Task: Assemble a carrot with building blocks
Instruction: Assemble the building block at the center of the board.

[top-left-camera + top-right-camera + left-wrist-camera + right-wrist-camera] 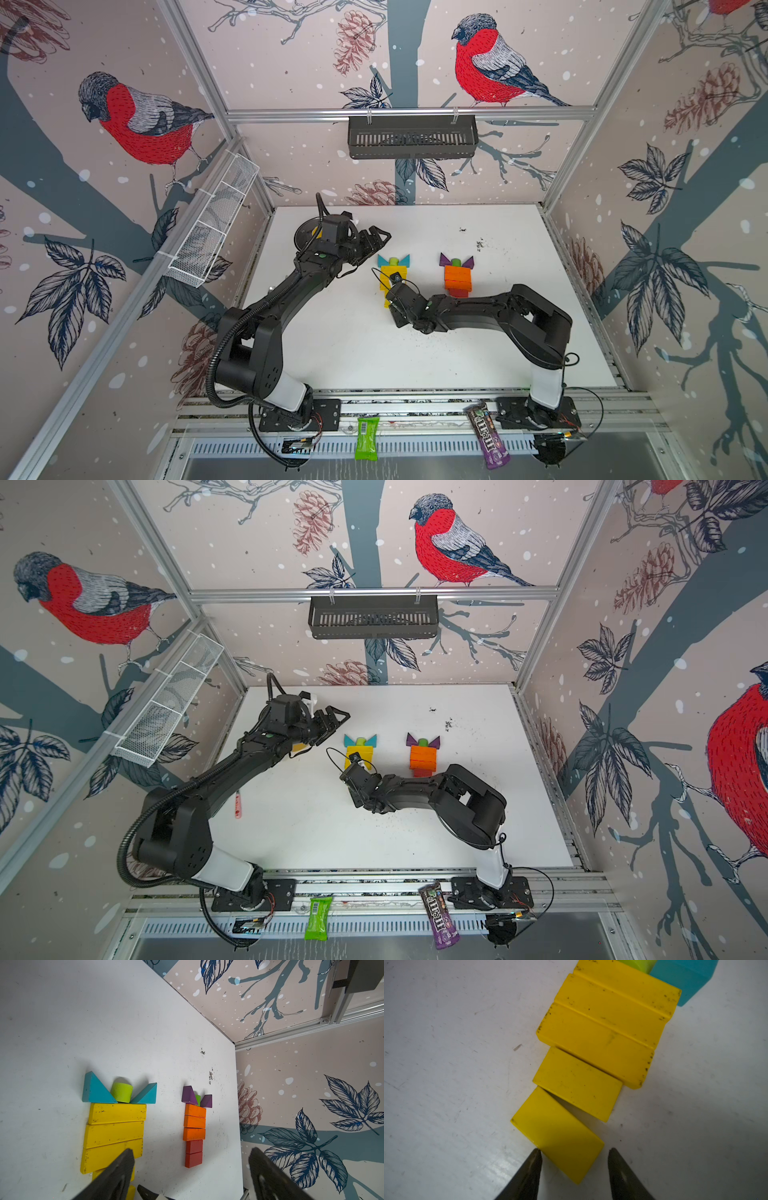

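Two block carrots lie flat on the white table (340, 345). The yellow one (390, 272) has teal triangles (95, 1091) and a lime block (122, 1092) at its top. The orange and red one (457, 280) has purple triangles (189, 1095). My right gripper (575, 1149) is low over the yellow carrot's narrow end, jaws apart around the last small yellow block (556, 1134). That block lies skewed; one fingertip (536, 1157) touches its corner and the other stands clear. My left gripper (192, 1149) hovers open and empty beyond the yellow carrot's top (380, 239).
A yellow pot with a dark lid (305, 237) is mostly hidden behind the left arm. Dark crumbs (480, 245) dot the far right of the table. A pink stick (237, 804) lies by the left edge. Two candy packs (367, 438) (486, 436) rest on the front rail.
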You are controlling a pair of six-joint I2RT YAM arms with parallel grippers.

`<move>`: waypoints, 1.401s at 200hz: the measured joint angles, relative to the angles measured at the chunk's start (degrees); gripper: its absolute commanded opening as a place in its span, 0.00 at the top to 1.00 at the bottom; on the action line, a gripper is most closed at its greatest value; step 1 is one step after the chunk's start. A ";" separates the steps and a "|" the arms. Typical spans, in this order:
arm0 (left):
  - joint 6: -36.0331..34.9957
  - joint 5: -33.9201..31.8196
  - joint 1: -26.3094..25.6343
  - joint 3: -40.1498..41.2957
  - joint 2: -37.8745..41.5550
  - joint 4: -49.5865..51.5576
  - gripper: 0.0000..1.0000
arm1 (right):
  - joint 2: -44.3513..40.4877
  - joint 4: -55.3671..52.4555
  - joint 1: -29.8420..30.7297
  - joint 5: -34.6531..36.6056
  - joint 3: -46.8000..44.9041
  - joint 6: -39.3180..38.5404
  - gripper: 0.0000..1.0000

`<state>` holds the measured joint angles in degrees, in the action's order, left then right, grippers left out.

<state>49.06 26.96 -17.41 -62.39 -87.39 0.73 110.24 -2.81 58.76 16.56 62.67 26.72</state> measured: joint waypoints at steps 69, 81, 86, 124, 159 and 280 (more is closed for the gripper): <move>0.00 0.00 0.00 0.02 0.00 0.00 0.13 | -2.80 -3.39 -0.15 -0.11 -0.70 -4.66 0.46; 0.02 0.00 0.00 0.02 -0.02 0.00 0.13 | -3.19 -3.87 -0.33 -0.31 -1.07 -5.57 0.48; 0.02 0.00 -0.02 0.04 -0.02 0.00 0.13 | -3.23 -4.04 -0.39 -0.42 -1.16 -5.77 0.48; 0.02 0.00 -0.02 0.07 -0.13 0.00 0.13 | -3.19 -4.81 -1.20 -1.20 -1.55 -6.03 0.49; 0.02 0.00 -0.02 0.11 -0.33 0.00 0.13 | -2.64 -4.81 -2.03 -1.38 -1.46 -6.03 0.49; 0.00 0.00 -0.02 0.11 -0.42 0.00 0.13 | -1.22 -4.72 -2.43 -1.55 0.04 -6.10 0.49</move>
<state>49.06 26.96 -17.43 -62.28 -87.81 0.73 109.01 -7.53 56.34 15.00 62.72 20.62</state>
